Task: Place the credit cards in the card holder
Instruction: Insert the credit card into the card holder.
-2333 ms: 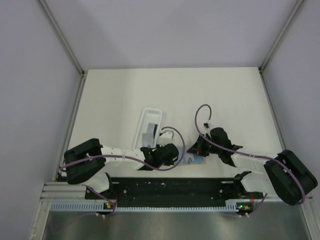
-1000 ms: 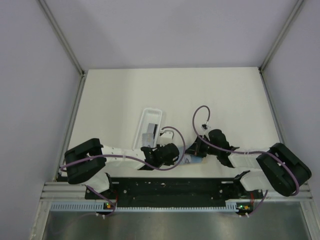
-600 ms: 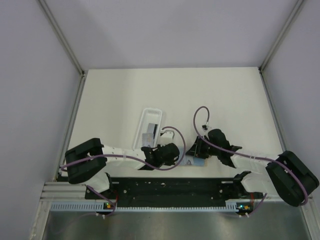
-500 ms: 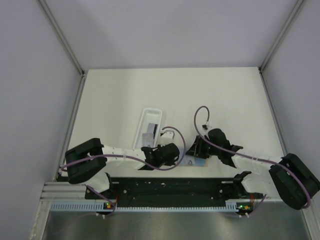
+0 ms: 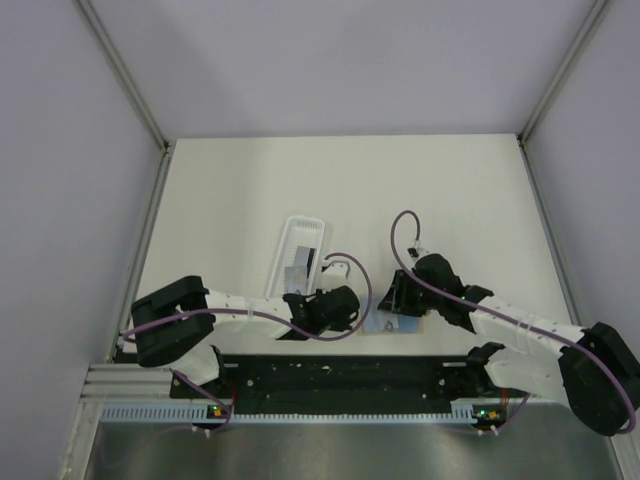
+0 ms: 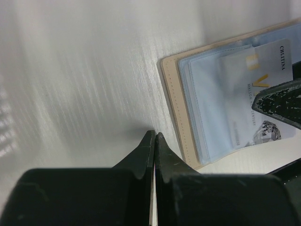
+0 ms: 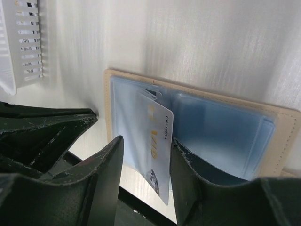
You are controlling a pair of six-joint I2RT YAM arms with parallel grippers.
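Observation:
The card holder [image 7: 221,132] [image 5: 392,324] lies open on the table, tan outside and light blue inside, between both grippers. One credit card [image 7: 157,141], pale with gold marks, stands part way in its left pocket and sticks out toward me. My right gripper [image 7: 146,141] is open, one finger on each side of that card, the left finger clear of it. My left gripper [image 6: 154,134] is shut on nothing, its tips down on the table just beside the card holder's [image 6: 207,103] tan edge. More credit cards [image 5: 303,268] lie in the tray.
A long white plastic tray [image 5: 298,240] sits just behind the left gripper [image 5: 358,316] and shows at the top left of the right wrist view [image 7: 19,42]. The arm bases and a black rail [image 5: 340,375] run along the near edge.
My right gripper has opened and let go of the card, which stays in the pocket. The right arm's elbow swung out to the right. The left gripper stayed put.

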